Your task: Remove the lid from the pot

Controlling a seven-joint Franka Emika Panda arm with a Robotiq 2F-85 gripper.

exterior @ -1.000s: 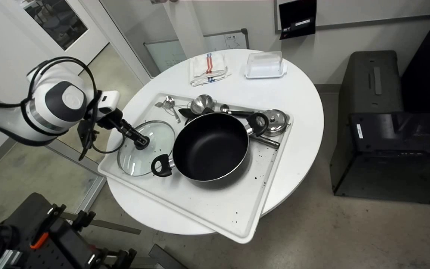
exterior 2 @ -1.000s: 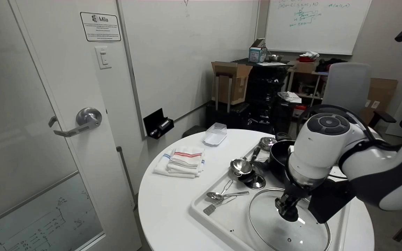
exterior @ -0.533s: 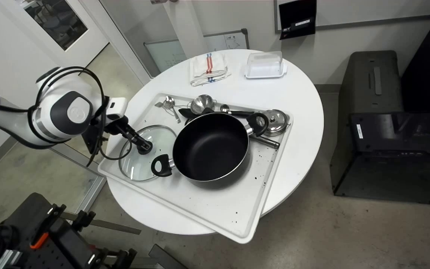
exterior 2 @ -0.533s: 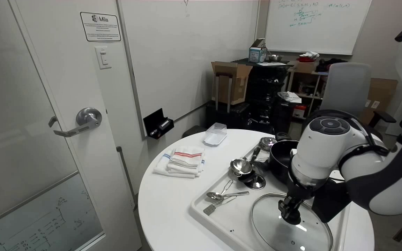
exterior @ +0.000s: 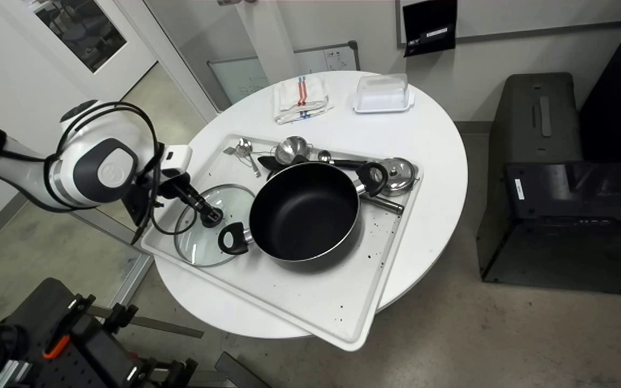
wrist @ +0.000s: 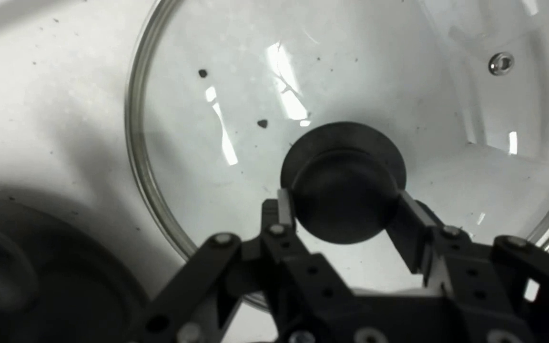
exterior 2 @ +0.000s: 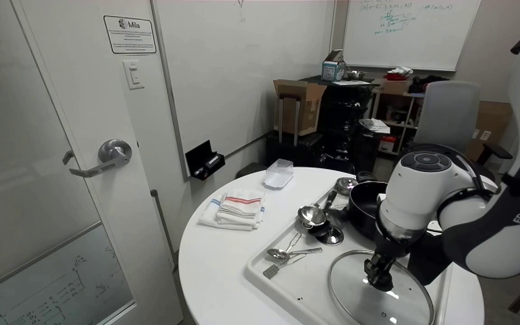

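The lid [exterior: 202, 245] is a see-through glass disc with a metal rim and a dark knob. It is beside the pot [exterior: 305, 210], over the tray's left part in an exterior view; it also shows in an exterior view [exterior 2: 364, 300] and the wrist view [wrist: 374, 71]. I cannot tell whether its rim touches the tray. My gripper [wrist: 343, 200] has its fingers against both sides of the knob and holds it; the gripper also shows in both exterior views [exterior: 211, 214] [exterior 2: 376, 271]. The pot is black, uncovered, with loop handles; the arm partly hides it in an exterior view [exterior 2: 361, 207].
A white tray [exterior: 299, 302] lies on the round white table [exterior: 434, 140]. A strainer [exterior: 291, 150], small utensils [exterior: 244, 146] and a steel lidded pan [exterior: 398, 177] lie along its back edge. Folded towels [exterior: 302, 99] and a clear-topped dish [exterior: 383, 94] stand behind the tray.
My gripper and the lid have moved together, a little to the right and down in both exterior views. The grip on the knob stays the same. The pot has not moved.
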